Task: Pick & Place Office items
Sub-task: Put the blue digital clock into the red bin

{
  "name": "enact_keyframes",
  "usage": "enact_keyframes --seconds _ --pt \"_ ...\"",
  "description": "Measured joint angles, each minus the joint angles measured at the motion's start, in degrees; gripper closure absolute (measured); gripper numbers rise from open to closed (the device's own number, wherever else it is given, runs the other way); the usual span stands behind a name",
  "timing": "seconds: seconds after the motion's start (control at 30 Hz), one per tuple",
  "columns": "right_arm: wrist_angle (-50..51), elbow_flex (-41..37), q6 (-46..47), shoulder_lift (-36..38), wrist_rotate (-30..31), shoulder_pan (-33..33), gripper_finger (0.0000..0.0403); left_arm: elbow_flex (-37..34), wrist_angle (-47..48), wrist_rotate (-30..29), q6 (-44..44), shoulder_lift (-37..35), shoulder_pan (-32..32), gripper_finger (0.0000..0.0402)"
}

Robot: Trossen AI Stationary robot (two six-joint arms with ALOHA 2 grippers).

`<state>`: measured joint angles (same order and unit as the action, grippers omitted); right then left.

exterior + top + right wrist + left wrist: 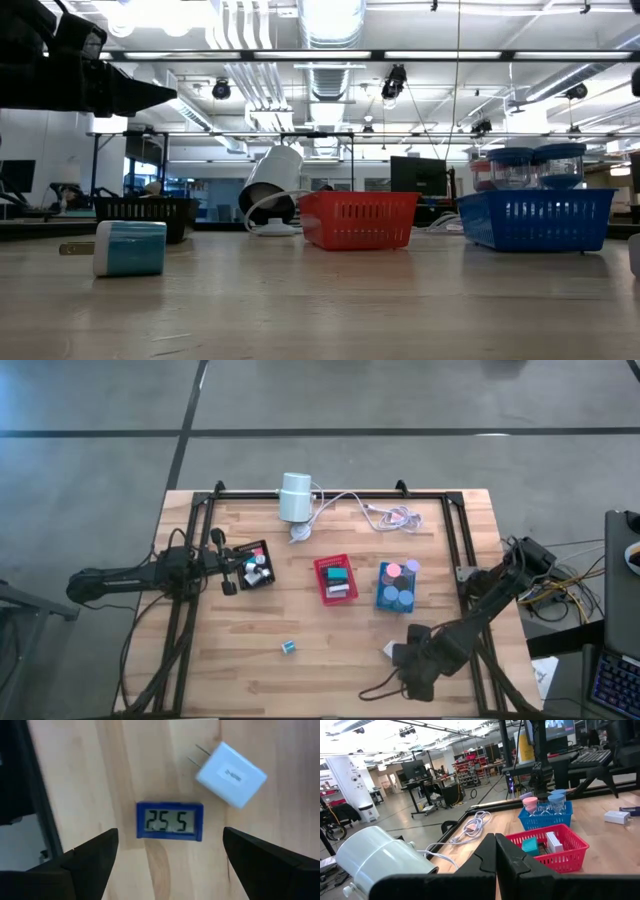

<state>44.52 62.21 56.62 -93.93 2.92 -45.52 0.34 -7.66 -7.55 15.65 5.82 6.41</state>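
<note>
Below right tool [167,857], spread wide: blue display [170,821] reading "25 5", white plug [230,774] beside.

The high view looks straight down on the whole counter [330,660]. The low view looks level across it. Both share the red tray [335,578] with the left wrist view; the right wrist view looks closely down.

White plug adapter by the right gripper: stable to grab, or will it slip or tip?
The plug adapter lies flat on the wood, so it probably won't roll. Its smooth casing may slip; it looks rigid and probably light. Its prongs stick out from one side, so gripping its flat sides with the open right gripper seems safest.
</note>
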Motion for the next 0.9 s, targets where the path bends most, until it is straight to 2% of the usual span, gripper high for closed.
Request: enact_keyframes --seconds 0.3,0.9 --pt "-0.47 -2.27 4.52 0.0 0.31 -0.12 0.0048 -0.02 -0.02 0.0 -0.01 0.0 0.0 0.0401" --pt "-5.62 -5.23 0.12 -0.03 0.87 -1.13 0.0051 -0.02 -0.02 0.0 -0.03 0.0 0.0 0.0401"
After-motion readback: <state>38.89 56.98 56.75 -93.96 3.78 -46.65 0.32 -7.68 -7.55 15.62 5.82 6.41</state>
